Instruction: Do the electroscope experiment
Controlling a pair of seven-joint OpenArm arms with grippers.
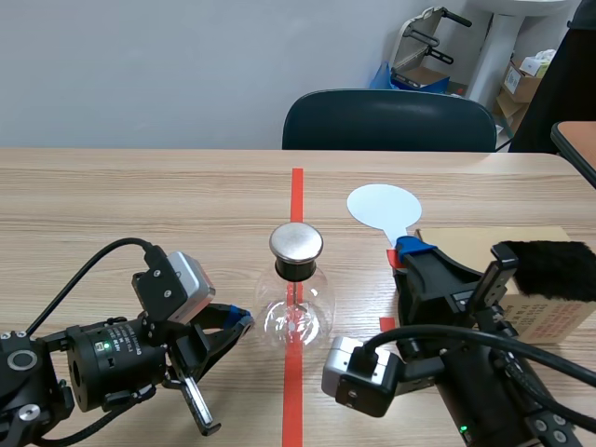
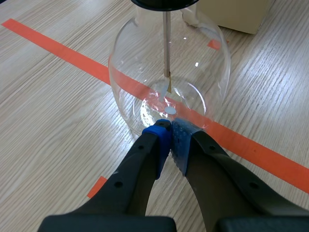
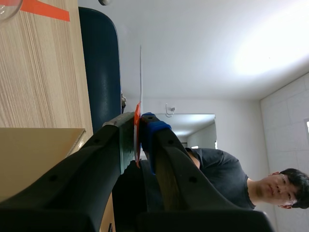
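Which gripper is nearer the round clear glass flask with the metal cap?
Left. The left gripper, shut, has its tips at the round clear glass flask's base; the right gripper stands apart on the flask's other side, clamping a flat white round paddle.
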